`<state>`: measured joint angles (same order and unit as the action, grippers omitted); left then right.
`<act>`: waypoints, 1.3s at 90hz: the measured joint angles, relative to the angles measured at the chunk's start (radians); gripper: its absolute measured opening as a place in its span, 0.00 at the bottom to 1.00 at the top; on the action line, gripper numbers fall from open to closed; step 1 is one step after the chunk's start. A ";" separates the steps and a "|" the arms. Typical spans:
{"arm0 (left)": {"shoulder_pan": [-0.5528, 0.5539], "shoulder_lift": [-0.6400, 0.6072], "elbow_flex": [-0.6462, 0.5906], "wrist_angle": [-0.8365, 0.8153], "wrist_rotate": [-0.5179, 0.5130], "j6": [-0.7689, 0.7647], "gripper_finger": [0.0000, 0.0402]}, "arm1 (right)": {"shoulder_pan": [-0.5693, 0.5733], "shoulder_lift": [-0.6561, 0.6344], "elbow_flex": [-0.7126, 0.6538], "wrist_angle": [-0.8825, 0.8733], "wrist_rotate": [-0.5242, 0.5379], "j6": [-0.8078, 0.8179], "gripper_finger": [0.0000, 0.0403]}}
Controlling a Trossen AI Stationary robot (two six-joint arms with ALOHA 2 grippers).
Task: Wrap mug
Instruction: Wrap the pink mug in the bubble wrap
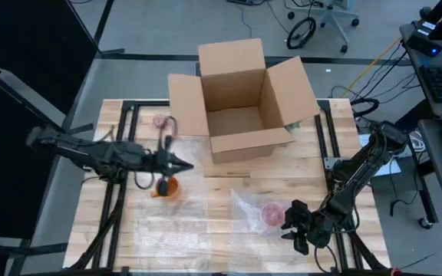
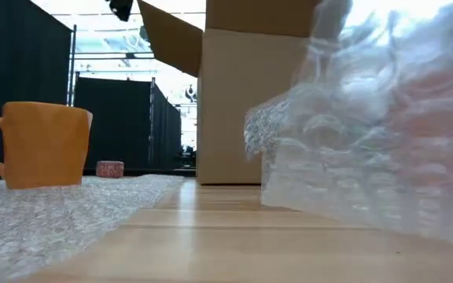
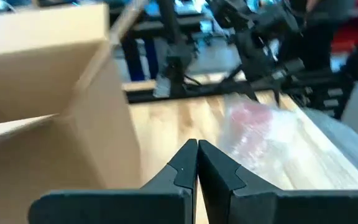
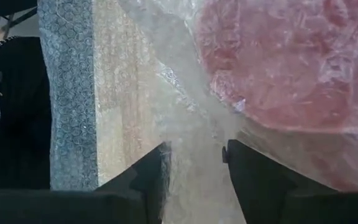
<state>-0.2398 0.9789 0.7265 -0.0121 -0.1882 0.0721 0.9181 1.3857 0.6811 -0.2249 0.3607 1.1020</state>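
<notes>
The right gripper (image 1: pixel 288 224) is seen low over the near right part of the table (image 1: pixel 206 230), its fingers (image 4: pixel 142 180) parted a little, with a fold of bubble wrap (image 4: pixel 185 124) lying in the gap between them; whether the pads actually press the film cannot be told. Just beyond those fingers a pink mug (image 1: pixel 272 212) is bundled in the clear wrap, which is crumpled around it and fills most of the right wrist view. In the low view the same bundle (image 2: pixel 368 118) looms large at the right, resting on the wood. The left gripper (image 1: pixel 184 165) is held above the table's left half, its fingers (image 3: pixel 185 171) pressed together with nothing between them, pointed toward the right. Below and just beside it an orange mug (image 1: pixel 167 186) stands upright on a flat sheet of wrap (image 2: pixel 46 212) — its handle is turned toward the table's left edge. Farther back, an open cardboard box (image 1: pixel 240 100) sits at the middle of the table's far side, flaps spread, and a small pink object (image 1: pixel 159 121) lies to the box's left — too small to be identified.
</notes>
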 joint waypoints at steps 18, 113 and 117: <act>-0.060 0.229 0.094 0.003 -0.006 0.034 0.00 | -0.002 0.000 0.000 -0.013 0.002 -0.007 0.36; -0.097 0.802 0.396 0.161 0.027 0.151 0.00 | 0.007 -0.005 0.000 0.025 -0.364 0.336 0.49; -0.097 0.802 0.396 0.162 0.027 0.150 0.00 | 0.007 -0.005 0.000 0.026 -0.363 0.351 0.49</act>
<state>-0.3372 1.7809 1.1225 0.1497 -0.1612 0.2218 0.9247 1.3811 0.6807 -0.1993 -0.0025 1.4529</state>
